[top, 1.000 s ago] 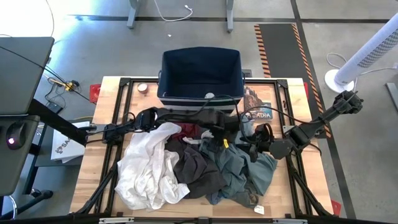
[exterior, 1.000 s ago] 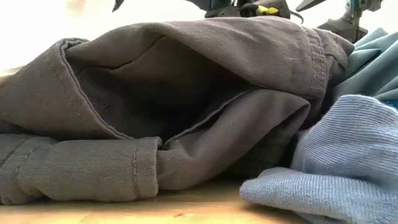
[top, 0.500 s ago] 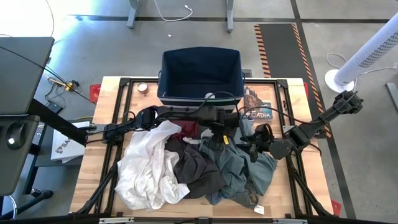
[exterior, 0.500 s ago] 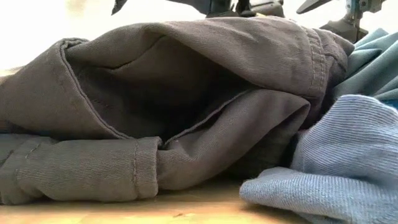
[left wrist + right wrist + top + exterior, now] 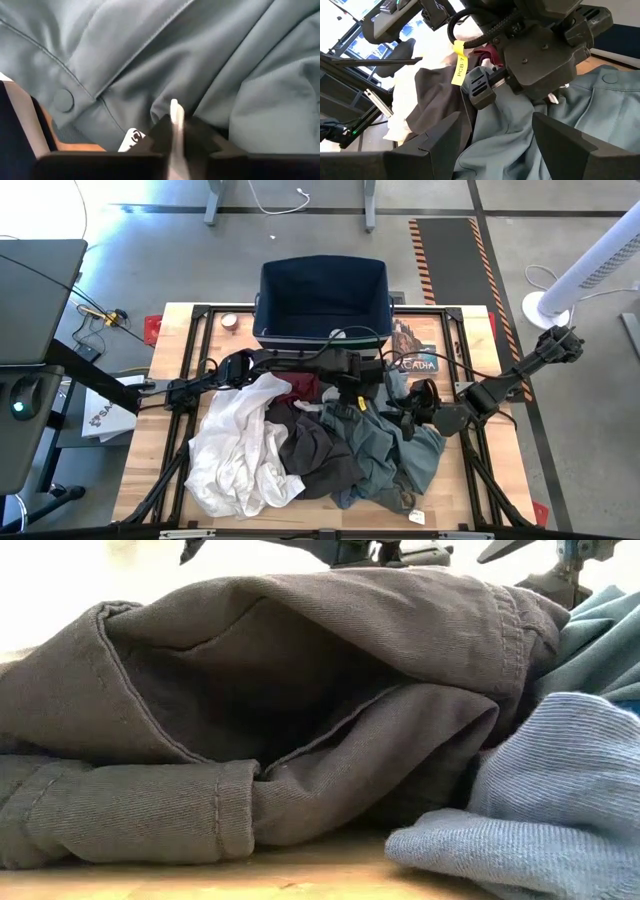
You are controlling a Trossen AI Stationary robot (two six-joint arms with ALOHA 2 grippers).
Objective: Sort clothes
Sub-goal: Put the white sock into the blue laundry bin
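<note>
Fingers (image 5: 155, 135) of the left gripper (image 5: 173, 107) pressed together, nipping a thin bit of white cloth above the grey-green shirt (image 5: 125, 55) right by a button. Over on the left of the table, white garment (image 5: 235, 445) spread wide and loose; next along, dark trousers (image 5: 315, 450) piled mid-table, a maroon piece (image 5: 305, 390) peeking out behind them, then the shirt itself, draped toward the right side just in front of the navy bin (image 5: 322, 295). Thin grip, by the look of it, so best lifted straight up and slowly, letting the cloth peel free of the shirt rather than dragging the heap along. Worth checking that only one layer comes up. Further right, right gripper (image 5: 495, 145) hanging low over the shirt's right part, fingers spread wide, holding nothing, well placed to steady the cloth if needed. For writing: yellow tag (image 5: 461, 65) on the left arm's cable reading "PCB 7"; white label (image 5: 131, 137) tucked under the shirt, mark on it unreadable; printed card (image 5: 412, 363) by the bin, reading "ACADIA".
</note>
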